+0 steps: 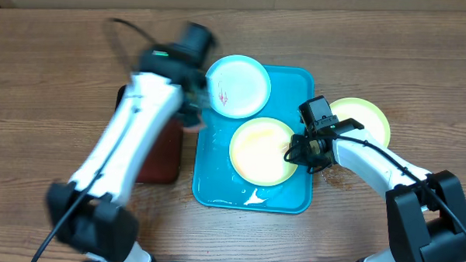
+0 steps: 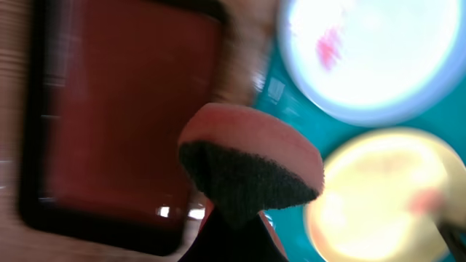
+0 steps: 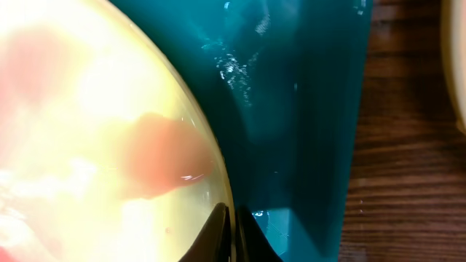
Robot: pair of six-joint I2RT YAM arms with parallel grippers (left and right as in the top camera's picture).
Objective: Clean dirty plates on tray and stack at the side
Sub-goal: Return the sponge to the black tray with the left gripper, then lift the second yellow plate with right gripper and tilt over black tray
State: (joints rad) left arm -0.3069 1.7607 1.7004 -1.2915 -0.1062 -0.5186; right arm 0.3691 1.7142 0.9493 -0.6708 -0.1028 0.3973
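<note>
A pink, dark-faced sponge [image 2: 255, 149] is sitting in the left fingers [image 2: 226, 244]. A dark red tray [image 2: 124, 109] is lying left of them.

White tubular links and black joint housings make up the robot's left arm [image 1: 132, 135], motion-blurred at the left of the overhead frame. A small green glint [image 1: 162, 54] shows near its black wrist and a thin black cable [image 1: 118, 27] arcs at upper left. The right arm [image 1: 364, 157], at lower right, pairs white shells with a blocky black base [image 1: 432, 216] and slim black wires [image 1: 387, 156]. Two dark tapered fingertips [image 3: 215, 236] edge the bottom of the right wrist view.
</note>
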